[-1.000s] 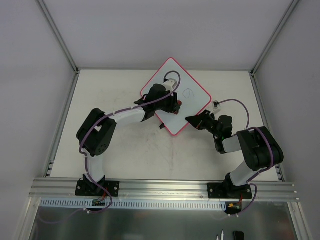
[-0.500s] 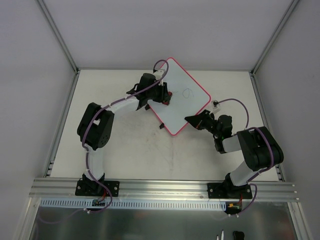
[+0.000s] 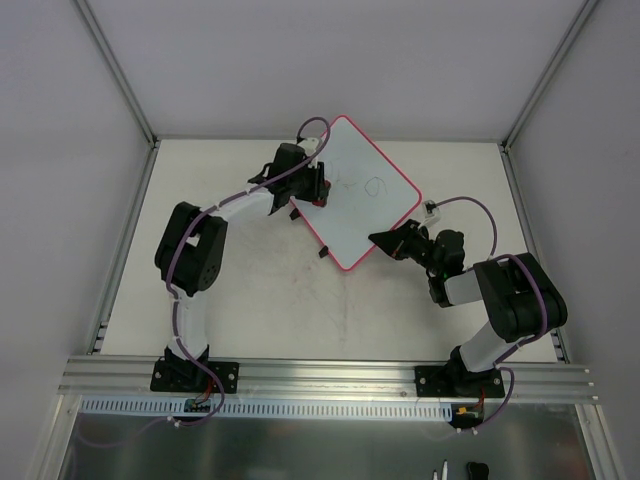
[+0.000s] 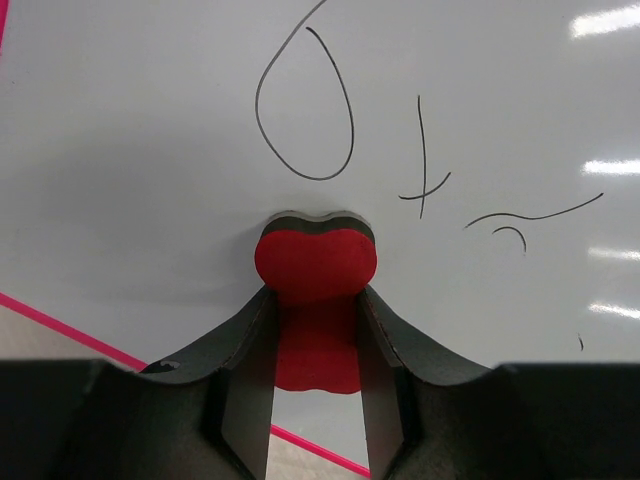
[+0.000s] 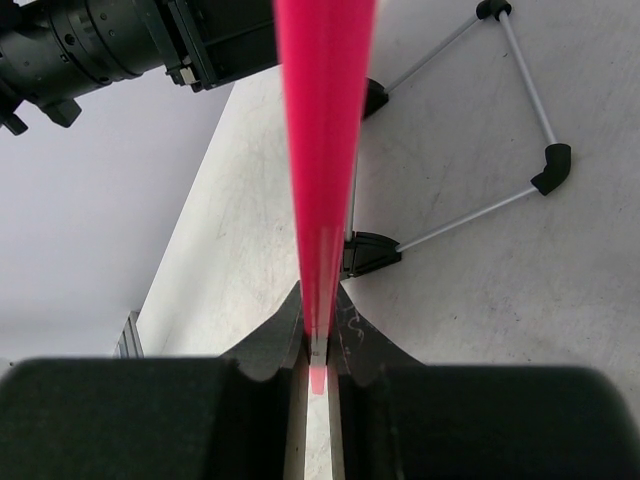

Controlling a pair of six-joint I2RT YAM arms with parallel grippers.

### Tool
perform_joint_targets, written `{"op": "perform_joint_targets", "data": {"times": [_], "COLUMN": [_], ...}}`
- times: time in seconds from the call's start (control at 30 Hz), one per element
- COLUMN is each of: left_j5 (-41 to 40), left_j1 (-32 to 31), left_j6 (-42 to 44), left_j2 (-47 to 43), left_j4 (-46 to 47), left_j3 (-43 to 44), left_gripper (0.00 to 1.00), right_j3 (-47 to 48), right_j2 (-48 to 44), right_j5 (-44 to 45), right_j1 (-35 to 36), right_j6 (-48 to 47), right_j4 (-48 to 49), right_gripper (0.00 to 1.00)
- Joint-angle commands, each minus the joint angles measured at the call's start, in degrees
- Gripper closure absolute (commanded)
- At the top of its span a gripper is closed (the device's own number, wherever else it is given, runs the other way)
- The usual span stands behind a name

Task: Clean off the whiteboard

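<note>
Left pincer (image 4: 315, 300) is clamped on the one red eraser (image 4: 315, 262), whose tip touches the whiteboard (image 3: 372, 215) just below the pen marks (image 4: 422, 160). Right pincer (image 5: 318, 345) is nearly together, pinching the board's pink rim edge-on. There is one board, lying diamond-wise at the far centre of the worktop (image 3: 250, 290).

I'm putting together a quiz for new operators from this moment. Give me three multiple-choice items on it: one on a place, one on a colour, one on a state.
1. Where does the right gripper grip the whiteboard? A: its rim. B: its middle. C: nowhere.
2. What colour is the eraser in the left gripper? A: blue. B: red. C: green.
3. The whiteboard's surface is: A: blank. B: marked with dark pen lines. C: covered by paper.

Answers:
1. A: the right wrist view shows the pink rim between its jaws.
2. B: the left wrist view shows it red.
3. B: a loop and strokes lie beyond the eraser.
</note>
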Motion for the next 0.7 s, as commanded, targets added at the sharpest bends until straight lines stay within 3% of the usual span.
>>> {"op": "perform_joint_targets", "data": {"times": [0.0,0.67], "left_j5": [-3.15,-9.13], "left_j1": [-4.04,-15.73], "left_j6": [2.71,-4.85], "left_j2": [-2.14,-7.51], "left_j4": [-0.62,10.10], "left_j3": [-0.33,-16.59], "left_gripper": [0.68,0.69], "right_j3": [2.20,2.38], "right_j2": [-1.06,-0.97], "right_j5": [-3.02,-3.19], "right_j1": [1.05,1.32], "right_j6": [-1.67,-1.85], "right_j4": [15.10,15.10], "right_gripper": [1.00,1.00]}}
